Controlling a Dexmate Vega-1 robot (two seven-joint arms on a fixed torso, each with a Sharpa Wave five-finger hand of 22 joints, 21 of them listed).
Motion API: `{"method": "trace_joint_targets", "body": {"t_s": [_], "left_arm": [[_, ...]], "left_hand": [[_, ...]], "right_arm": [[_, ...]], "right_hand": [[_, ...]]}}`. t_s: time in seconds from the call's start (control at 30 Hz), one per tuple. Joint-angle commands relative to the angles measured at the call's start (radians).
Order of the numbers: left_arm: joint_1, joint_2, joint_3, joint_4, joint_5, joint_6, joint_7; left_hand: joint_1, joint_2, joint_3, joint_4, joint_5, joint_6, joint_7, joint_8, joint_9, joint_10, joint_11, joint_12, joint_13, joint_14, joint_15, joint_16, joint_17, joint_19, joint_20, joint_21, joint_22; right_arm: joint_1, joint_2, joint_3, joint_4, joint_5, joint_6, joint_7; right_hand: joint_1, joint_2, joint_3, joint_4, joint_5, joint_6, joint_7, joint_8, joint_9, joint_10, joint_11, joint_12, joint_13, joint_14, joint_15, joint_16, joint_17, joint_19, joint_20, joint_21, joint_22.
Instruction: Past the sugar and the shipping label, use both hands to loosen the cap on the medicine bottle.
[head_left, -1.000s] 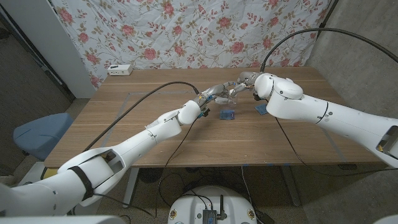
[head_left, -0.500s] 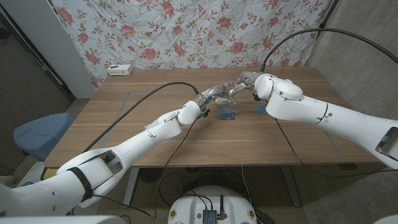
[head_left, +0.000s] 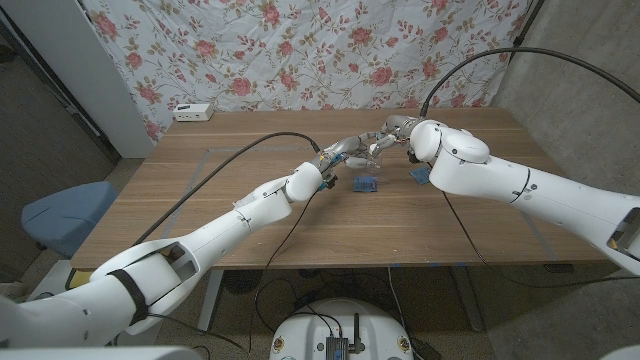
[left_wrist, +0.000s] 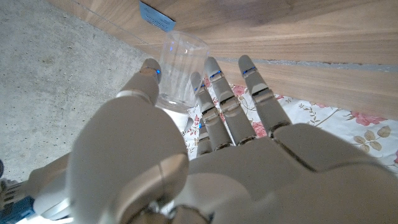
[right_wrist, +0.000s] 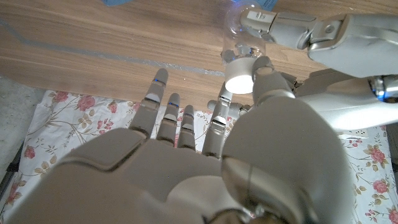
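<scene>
A small clear medicine bottle (head_left: 375, 150) with a white cap (right_wrist: 239, 75) is held above the middle of the table's far half. My left hand (head_left: 347, 151) grips its clear body (left_wrist: 181, 61) between thumb and fingers. From the other side, my right hand (head_left: 393, 128) pinches the cap between its thumb and a finger. In the right wrist view my right hand (right_wrist: 205, 155) fills the foreground, and the left hand's fingers (right_wrist: 277, 25) wrap the bottle (right_wrist: 238, 31). The left wrist view looks along the palm of my left hand (left_wrist: 211, 149).
Two small blue packets lie on the wooden table (head_left: 200, 200) just nearer than the hands, one (head_left: 366, 183) in the middle and one (head_left: 420, 176) partly under my right arm. A white box (head_left: 191, 112) sits at the far left edge. A blue chair (head_left: 60, 215) stands left of the table.
</scene>
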Motion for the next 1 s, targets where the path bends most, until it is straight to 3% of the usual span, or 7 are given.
{"method": "trace_joint_targets", "body": {"t_s": [0.03, 0.2, 0.53, 1.0], "left_arm": [[-0.002, 0.000, -0.001, 0.005, 0.000, -0.006, -0.004], [-0.006, -0.002, -0.002, 0.014, -0.003, -0.010, -0.005], [-0.010, -0.007, -0.001, 0.026, -0.008, -0.011, -0.009], [-0.020, -0.019, 0.004, 0.051, -0.011, -0.018, -0.003]], "left_hand": [[0.003, 0.012, 0.008, 0.002, 0.006, 0.009, 0.002, 0.005, 0.002, 0.027, -0.017, 0.004, 0.005, -0.004, -0.039, 0.004, 0.003, -0.004, 0.001, 0.001, 0.002], [0.000, 0.013, 0.008, 0.003, 0.006, 0.008, 0.002, 0.005, 0.002, 0.030, -0.017, 0.005, 0.005, -0.004, -0.037, 0.004, 0.003, -0.005, 0.001, 0.001, 0.002], [0.000, 0.013, 0.009, 0.003, 0.006, 0.010, 0.000, 0.005, 0.002, 0.025, -0.018, 0.003, 0.005, -0.004, -0.038, 0.004, 0.003, -0.006, 0.000, 0.001, 0.002], [-0.002, 0.014, 0.010, 0.003, 0.007, 0.009, 0.001, 0.005, 0.002, 0.023, -0.017, 0.004, 0.005, -0.004, -0.036, 0.004, 0.003, -0.006, 0.001, 0.001, 0.002]], "right_arm": [[-0.016, -0.004, 0.021, -0.001, 0.017, 0.022, -0.016], [-0.020, 0.000, 0.032, 0.008, 0.029, 0.034, -0.016], [-0.025, 0.000, 0.052, 0.023, 0.052, 0.060, -0.007], [-0.048, -0.007, 0.096, 0.035, 0.091, 0.105, -0.010]], "right_hand": [[0.017, 0.011, 0.012, 0.000, 0.007, 0.027, -0.036, 0.011, 0.005, 0.007, -0.005, -0.001, 0.000, 0.006, -0.005, 0.005, 0.007, 0.007, -0.005, -0.001, 0.000], [0.042, 0.025, 0.024, -0.004, 0.007, 0.042, -0.069, 0.018, 0.001, 0.019, -0.017, 0.001, 0.000, 0.007, -0.012, 0.007, 0.009, 0.006, -0.008, -0.003, 0.001], [0.088, 0.051, 0.046, -0.009, 0.007, 0.039, -0.083, 0.018, -0.005, 0.023, -0.033, -0.002, -0.002, 0.005, -0.025, 0.008, 0.010, 0.006, -0.017, -0.005, 0.001], [0.127, 0.061, 0.054, -0.008, 0.006, 0.036, -0.131, 0.011, -0.017, 0.017, -0.061, -0.010, -0.003, -0.005, -0.040, 0.005, 0.009, 0.008, -0.004, -0.006, 0.001]]}}
